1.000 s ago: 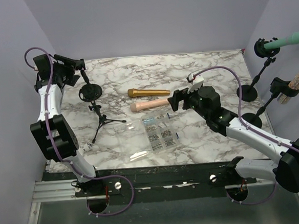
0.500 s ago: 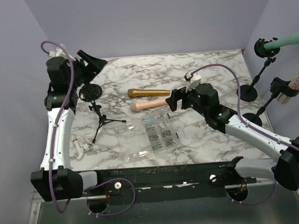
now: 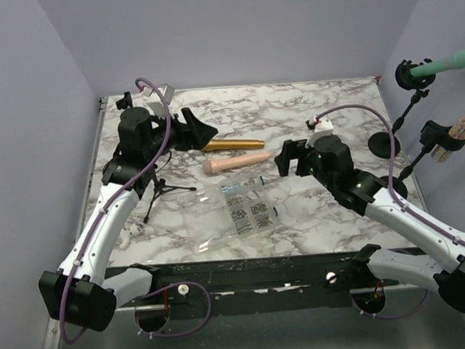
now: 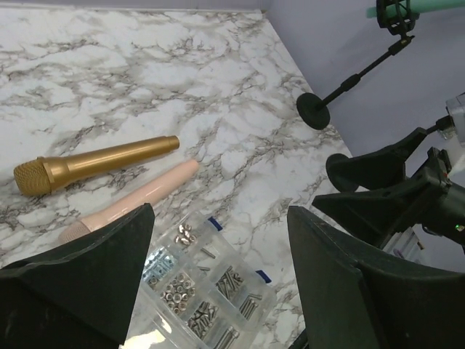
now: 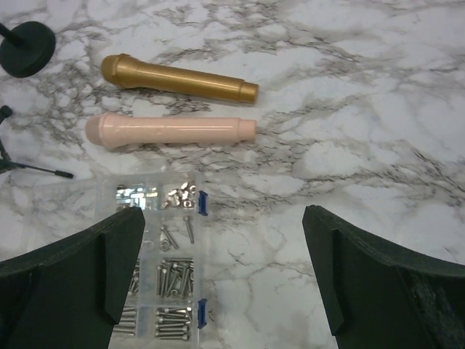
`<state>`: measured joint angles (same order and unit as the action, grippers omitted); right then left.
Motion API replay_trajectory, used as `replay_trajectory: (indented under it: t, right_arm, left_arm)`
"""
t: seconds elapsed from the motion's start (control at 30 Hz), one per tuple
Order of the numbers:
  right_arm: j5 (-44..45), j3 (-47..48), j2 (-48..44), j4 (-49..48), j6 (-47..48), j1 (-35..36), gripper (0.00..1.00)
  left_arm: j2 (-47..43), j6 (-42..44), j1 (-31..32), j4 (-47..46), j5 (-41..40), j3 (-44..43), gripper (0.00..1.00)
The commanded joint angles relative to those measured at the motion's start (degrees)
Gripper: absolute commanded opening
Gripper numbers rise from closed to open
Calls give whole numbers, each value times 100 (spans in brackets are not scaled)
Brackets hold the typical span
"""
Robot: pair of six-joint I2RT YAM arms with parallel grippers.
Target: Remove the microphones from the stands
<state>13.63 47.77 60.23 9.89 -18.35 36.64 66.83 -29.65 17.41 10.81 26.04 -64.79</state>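
Observation:
A green microphone [image 3: 452,62] sits in a black stand clip at the far right edge; its stand base [image 3: 385,144] rests on the marble table. It also shows in the left wrist view [image 4: 429,9]. A glittery microphone [image 3: 464,126] sits in a second stand [image 3: 394,185] just in front of it. My left gripper [image 3: 200,131] is open and empty above the table's middle left, and shows in its own view [image 4: 218,291]. My right gripper [image 3: 282,160] is open and empty, left of both stands, and shows in its own view [image 5: 221,283].
A gold microphone [image 3: 230,144] and a pink microphone [image 3: 236,164] lie loose mid-table. A clear box of screws [image 3: 249,205] lies in front of them. An empty tripod stand [image 3: 158,189] and a round-base stand [image 5: 27,54] stand at the left.
My left arm has swung from the far left corner to the right, over the gold microphone's end. My right gripper has shifted slightly right.

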Motion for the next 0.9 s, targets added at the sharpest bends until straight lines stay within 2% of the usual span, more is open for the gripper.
replay_trajectory:
  t: [0.0, 0.2, 0.47, 0.63, 0.87]
  right_arm:
    - [1670, -48, -533, 902, -549, 8, 100]
    - [3508, 573, -745, 1660, -659, 9, 100]
    - [5428, 2214, 403, 1814, 63, -31, 100]
    - [5228, 3058, 1167, 1221, 689, -636, 100]
    - [4876, 4517, 2498, 1331, 1043, -1868, 100]
  left_arm:
    - [-537, 346, 169, -116, 96, 87, 75]
    - [-725, 137, 253, -172, 175, 165, 75]
    - [-844, -233, 355, -360, 471, 263, 74]
    - [-907, -258, 368, -359, 518, 257, 74]
    - [-856, -399, 366, -465, 665, 303, 74]
